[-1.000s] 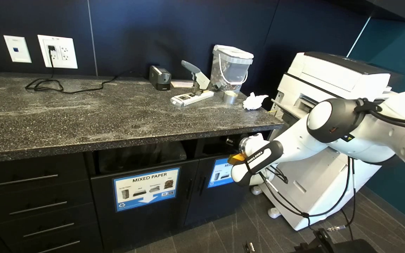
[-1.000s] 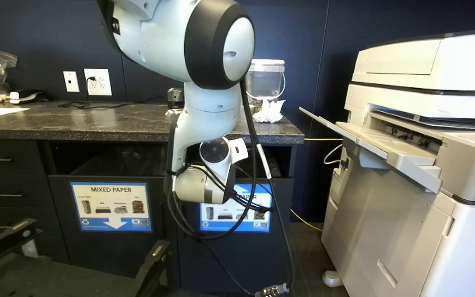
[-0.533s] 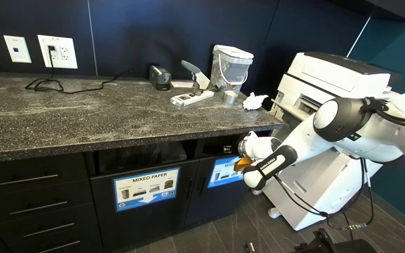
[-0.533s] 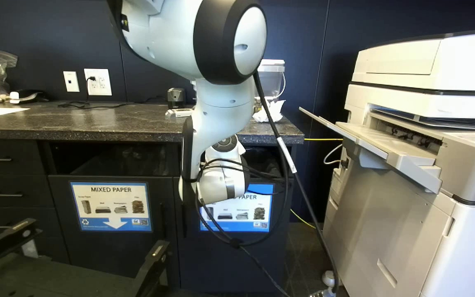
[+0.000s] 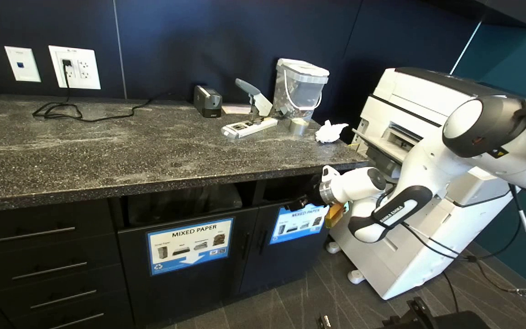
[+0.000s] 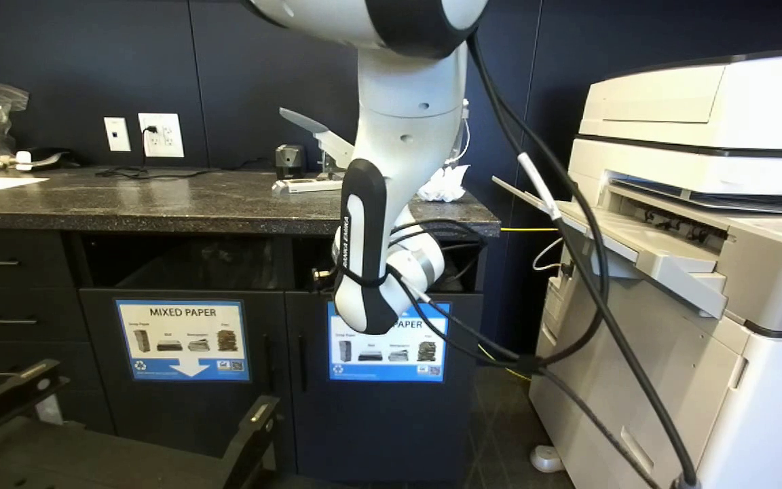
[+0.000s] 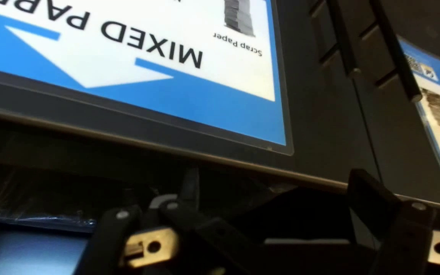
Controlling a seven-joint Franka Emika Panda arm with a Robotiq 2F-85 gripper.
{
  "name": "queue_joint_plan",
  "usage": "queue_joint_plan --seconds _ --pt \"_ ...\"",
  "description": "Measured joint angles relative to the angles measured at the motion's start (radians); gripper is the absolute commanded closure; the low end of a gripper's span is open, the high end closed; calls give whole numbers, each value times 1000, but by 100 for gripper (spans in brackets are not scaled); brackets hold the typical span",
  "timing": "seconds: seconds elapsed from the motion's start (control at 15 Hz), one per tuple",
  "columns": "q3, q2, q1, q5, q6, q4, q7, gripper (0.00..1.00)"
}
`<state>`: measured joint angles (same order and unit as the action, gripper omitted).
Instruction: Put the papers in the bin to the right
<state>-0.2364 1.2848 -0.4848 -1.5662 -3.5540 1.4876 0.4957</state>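
Your gripper [image 7: 275, 191] stands wide, holding nothing; back clear of bin [image 6: 370, 431] and counter [image 5: 153, 155] before rising to the paper [image 5: 329, 133].

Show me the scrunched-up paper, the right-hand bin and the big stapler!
Scrunched-up paper [image 5: 329, 133], in an exterior view: middle of its crumpled front.
Right-hand bin [image 6: 384, 411], in an exterior view: lower part of its dark front.
Big stapler [image 5: 263, 105], in an exterior view: its grey upper arm.

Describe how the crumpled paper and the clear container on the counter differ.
The crumpled paper is small; the clear container is much bigger. The crumpled paper is irregular and opaque; the clear container is boxy, see-through and lidded. Both rest on the counter.
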Motion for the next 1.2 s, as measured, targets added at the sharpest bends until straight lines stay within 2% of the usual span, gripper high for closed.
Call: queue_joint_plan --seconds 0.13,0.27,0.47,0.67,0.87,1.07,1.2 --pt "31 -64 12 -88 5 42 77 0" --pt "87 -142 52 -155 17 90 193 0" --pt "229 -277 175 -205 19 187 394 0" --pt "435 -407 367 -250 9 303 604 0" --pt "668 -494 589 -353 -11 404 830 0" --pt "897 -505 793 -515 -89 449 1058 0" --pt "1044 -486 910 -611 -195 443 1196 0"
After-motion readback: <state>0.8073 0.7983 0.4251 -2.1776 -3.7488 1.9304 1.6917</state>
